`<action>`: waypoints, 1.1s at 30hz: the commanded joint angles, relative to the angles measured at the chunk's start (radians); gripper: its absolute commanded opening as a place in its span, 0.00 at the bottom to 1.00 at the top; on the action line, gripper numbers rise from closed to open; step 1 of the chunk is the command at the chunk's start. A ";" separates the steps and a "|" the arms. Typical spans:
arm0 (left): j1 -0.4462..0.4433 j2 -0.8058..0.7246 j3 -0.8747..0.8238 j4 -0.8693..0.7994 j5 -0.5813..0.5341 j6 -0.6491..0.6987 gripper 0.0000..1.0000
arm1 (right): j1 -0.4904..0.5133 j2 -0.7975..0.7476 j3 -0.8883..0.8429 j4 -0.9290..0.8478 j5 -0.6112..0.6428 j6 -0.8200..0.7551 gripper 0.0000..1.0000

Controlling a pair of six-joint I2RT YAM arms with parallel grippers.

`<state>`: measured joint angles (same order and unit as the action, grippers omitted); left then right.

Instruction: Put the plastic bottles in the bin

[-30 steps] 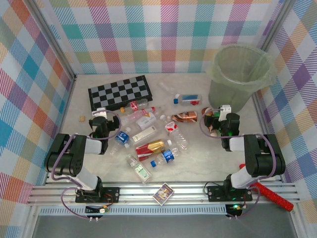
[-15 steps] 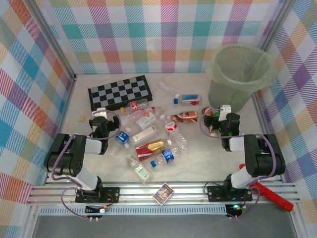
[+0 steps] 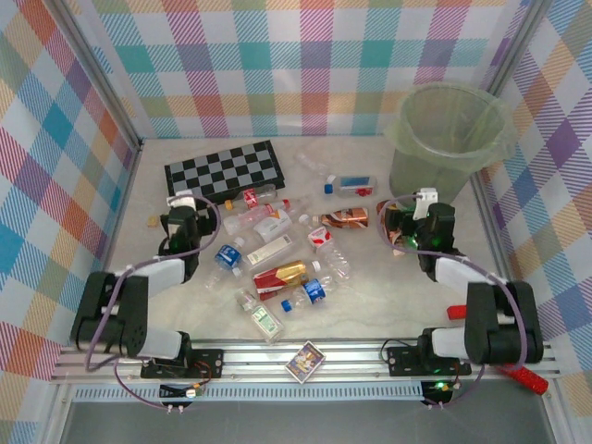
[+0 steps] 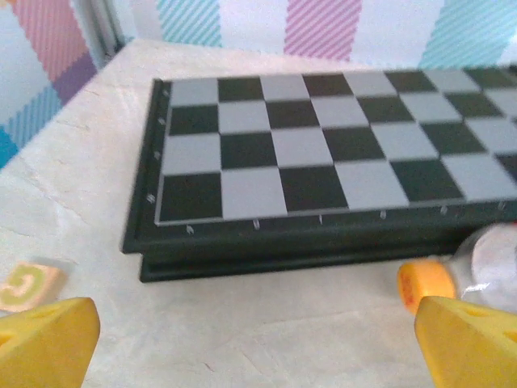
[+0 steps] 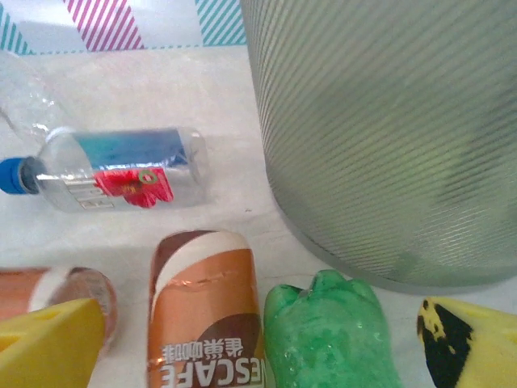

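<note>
1. Left gripper (image 4: 257, 343): jaws spread wide, with nothing between the yellow fingertips (image 4: 44, 339). It faces the black-and-grey chequered board (image 4: 323, 153), which lies at 11 o'clock on the pale marble-patterned table (image 3: 388, 296). A clear bottle with an orange cap (image 4: 472, 271) lies just beside the board's near edge, at 4 o'clock in the left wrist view. A small lettered tile (image 4: 24, 284) sits at 8 o'clock.

2. Right gripper (image 5: 258, 347): jaws spread wide, gripping nothing. A crumpled green plastic bottle (image 5: 327, 339) and a brown bottle with a copper NESCAFE label (image 5: 206, 315) lie side by side below it (contact with the fingers cannot be confirmed).

3. Tall round translucent pale-green bin (image 3: 435, 176): upright at 2 o'clock on the table, just beyond the green bottle.

4. Remaining plastic bottles (image 3: 277, 250): scattered flat at table centre, between the two arms and apart from the bin. A clear bottle with a blue cap and blue-and-red label (image 5: 113, 170) lies at 9 o'clock from the bin.
</note>
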<state>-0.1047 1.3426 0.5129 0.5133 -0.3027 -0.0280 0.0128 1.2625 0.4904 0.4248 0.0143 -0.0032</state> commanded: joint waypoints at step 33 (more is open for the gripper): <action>-0.112 -0.325 0.291 -1.275 0.365 -0.304 1.00 | -0.081 0.238 0.432 -0.902 0.078 0.112 0.82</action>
<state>-0.2066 1.0458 0.8204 -0.6849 0.0666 -0.3069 -0.0608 1.4776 0.8875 -0.4942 0.1188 0.1200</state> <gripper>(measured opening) 0.997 0.821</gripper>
